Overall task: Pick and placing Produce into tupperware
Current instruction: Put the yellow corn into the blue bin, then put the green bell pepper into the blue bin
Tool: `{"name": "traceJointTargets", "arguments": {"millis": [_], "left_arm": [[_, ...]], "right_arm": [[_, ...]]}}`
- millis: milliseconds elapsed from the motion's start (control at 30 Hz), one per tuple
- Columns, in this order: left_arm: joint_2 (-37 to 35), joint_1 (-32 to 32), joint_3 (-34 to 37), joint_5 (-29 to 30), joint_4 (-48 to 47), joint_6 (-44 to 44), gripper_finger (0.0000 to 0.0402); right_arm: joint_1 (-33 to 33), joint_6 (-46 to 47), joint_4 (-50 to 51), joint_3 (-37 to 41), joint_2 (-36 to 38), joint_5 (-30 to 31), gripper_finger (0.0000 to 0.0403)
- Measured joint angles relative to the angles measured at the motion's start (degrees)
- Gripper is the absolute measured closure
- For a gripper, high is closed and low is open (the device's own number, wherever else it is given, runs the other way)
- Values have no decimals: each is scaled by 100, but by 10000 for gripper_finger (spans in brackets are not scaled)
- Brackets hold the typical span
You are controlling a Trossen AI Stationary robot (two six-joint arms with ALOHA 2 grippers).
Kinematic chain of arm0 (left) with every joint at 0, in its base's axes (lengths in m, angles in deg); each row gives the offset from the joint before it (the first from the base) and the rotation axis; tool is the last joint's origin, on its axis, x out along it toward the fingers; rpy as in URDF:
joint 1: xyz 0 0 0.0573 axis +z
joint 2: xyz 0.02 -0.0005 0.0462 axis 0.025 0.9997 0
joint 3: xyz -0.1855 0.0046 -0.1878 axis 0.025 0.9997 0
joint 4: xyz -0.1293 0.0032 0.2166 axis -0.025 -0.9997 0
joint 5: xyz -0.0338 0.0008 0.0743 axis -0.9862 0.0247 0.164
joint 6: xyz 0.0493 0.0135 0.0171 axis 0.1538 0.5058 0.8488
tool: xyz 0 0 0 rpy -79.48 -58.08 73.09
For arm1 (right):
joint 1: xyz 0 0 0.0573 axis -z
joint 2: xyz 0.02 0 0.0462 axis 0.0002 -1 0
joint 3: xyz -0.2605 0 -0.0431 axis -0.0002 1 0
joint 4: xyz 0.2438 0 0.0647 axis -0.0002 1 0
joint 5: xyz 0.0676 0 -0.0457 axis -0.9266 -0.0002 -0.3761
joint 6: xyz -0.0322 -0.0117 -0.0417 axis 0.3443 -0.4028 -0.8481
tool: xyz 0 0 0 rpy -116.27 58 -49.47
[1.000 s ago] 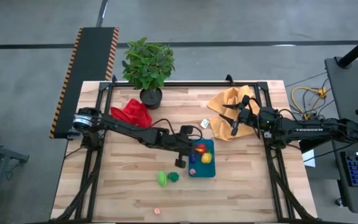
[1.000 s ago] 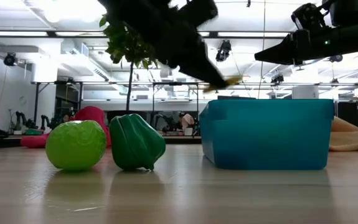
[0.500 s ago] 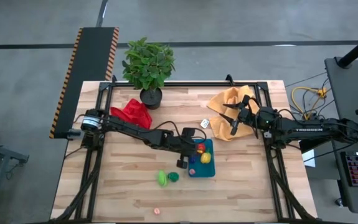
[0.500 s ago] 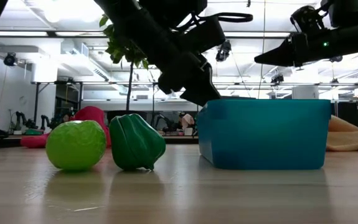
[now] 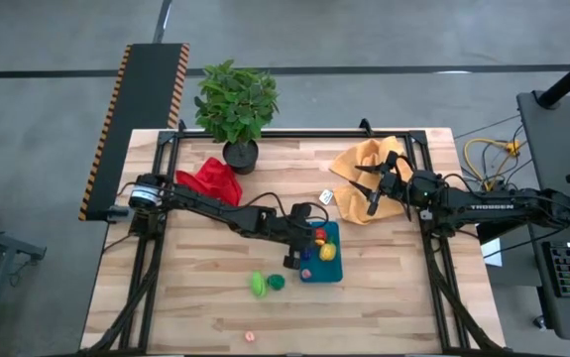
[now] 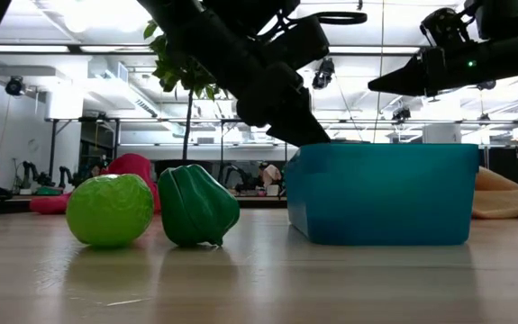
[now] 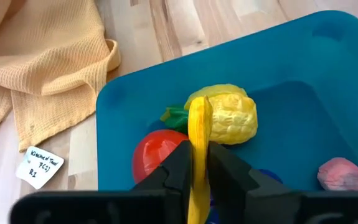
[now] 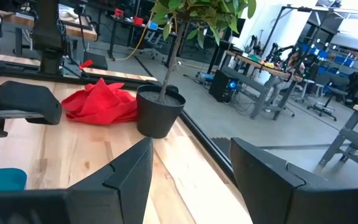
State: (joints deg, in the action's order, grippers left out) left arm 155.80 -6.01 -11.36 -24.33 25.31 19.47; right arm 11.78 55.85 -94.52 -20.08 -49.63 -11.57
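The teal tupperware (image 5: 336,272) stands on the wooden table right of centre. It also shows in the low view (image 6: 385,193). In it lie a lumpy yellow piece (image 7: 231,115), a red piece (image 7: 154,155), a green bit (image 7: 174,115) and a pink piece (image 7: 340,173). My left gripper (image 5: 306,244) reaches into it at its left rim, starting to open on a thin yellow piece of produce (image 7: 198,134). A light green piece (image 5: 258,285) and a dark green piece (image 5: 277,282) rest on the table left of the tupperware. My right gripper (image 5: 368,196) hangs open and empty above the mustard cloth. My left gripper pinches the thin yellow piece by its two flat sides (image 7: 198,163) between its two fingers. The fingers slant down from the table's left side. The piece sticks out past the fingertips over the red and yellow pieces; I cannot tell whether it touches them.
A potted plant (image 5: 235,104) and a red cloth (image 5: 211,178) stand at the far left. A mustard-yellow cloth (image 5: 359,159) lies at the far right, with a white tag (image 5: 326,197) beside it. A tiny pink speck (image 5: 249,335) lies near the front edge.
My left gripper has gone down. It has carried the thin yellow piece from above the tupperware's left rim to below the rim, and it has started to open.
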Motion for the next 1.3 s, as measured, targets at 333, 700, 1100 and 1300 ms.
{"name": "traceJointTargets", "arguments": {"millis": [333,700,1100,1300], "left_arm": [[-50,-12,2,-4,-22,78,257],[-1299,-329,32,-26,-1641,149,171],[-2583,-1380,37,-17,-2795,-604,146],[-2390,-1820,121,-9,-2870,-1034,146]], "right_arm": [[0,0,0,0,0,-6,197],[0,11,-4,0,2,-8,197],[26,14,-7,-2,0,-11,197],[26,22,4,-2,4,-11,197]]}}
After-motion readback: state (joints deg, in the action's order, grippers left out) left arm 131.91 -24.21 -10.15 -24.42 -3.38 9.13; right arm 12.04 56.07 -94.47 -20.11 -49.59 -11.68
